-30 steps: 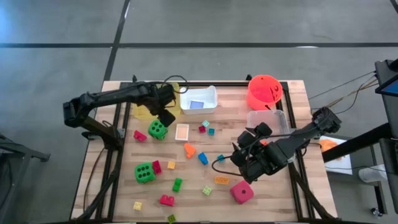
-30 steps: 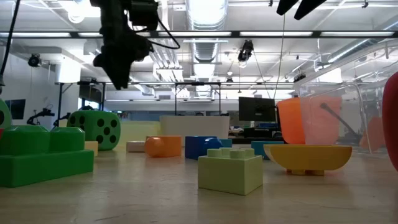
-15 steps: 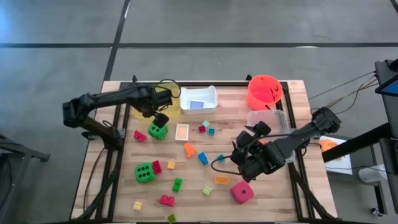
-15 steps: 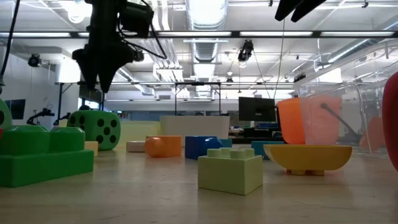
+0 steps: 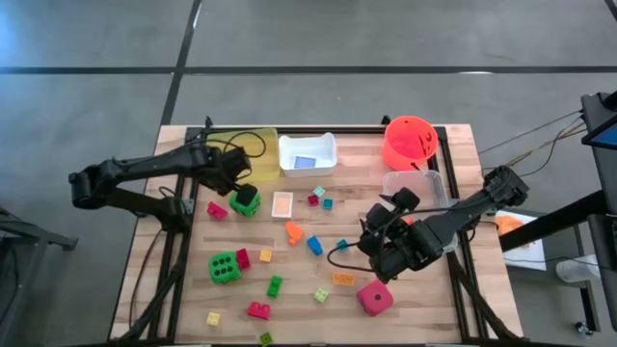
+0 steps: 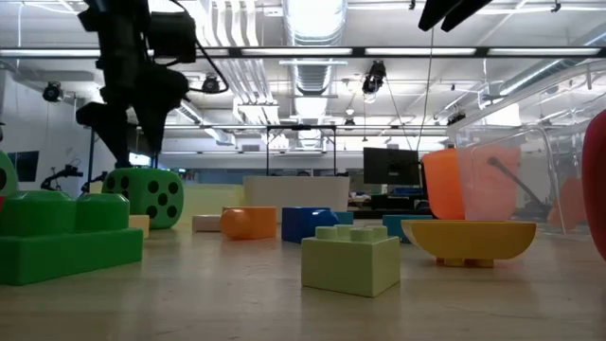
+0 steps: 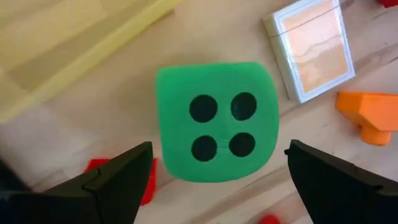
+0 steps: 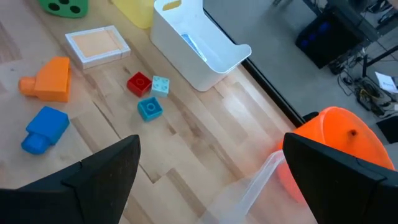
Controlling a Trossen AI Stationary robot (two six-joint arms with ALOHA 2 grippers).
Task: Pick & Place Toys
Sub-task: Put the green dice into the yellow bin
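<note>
Left pincer (image 7: pixel 214 171) now spread wide, straddling the green die (image 7: pixel 214 121) from above (four dots up), after sitting higher and half-closed over by the yellow tray (image 5: pixel 253 154) a second ago. Looks like the grab is lined up, not made yet. Die on the bench (image 5: pixel 357 164), left of centre in the high view, beside the flat card (image 5: pixel 281 204). Left arm stretched in low from frame left. Right pincer (image 8: pixel 211 180) wide open too, empty, waiting lower right.

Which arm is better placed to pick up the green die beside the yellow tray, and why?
Left. The left gripper hangs open directly over the green die; the right gripper waits across the table.
</note>
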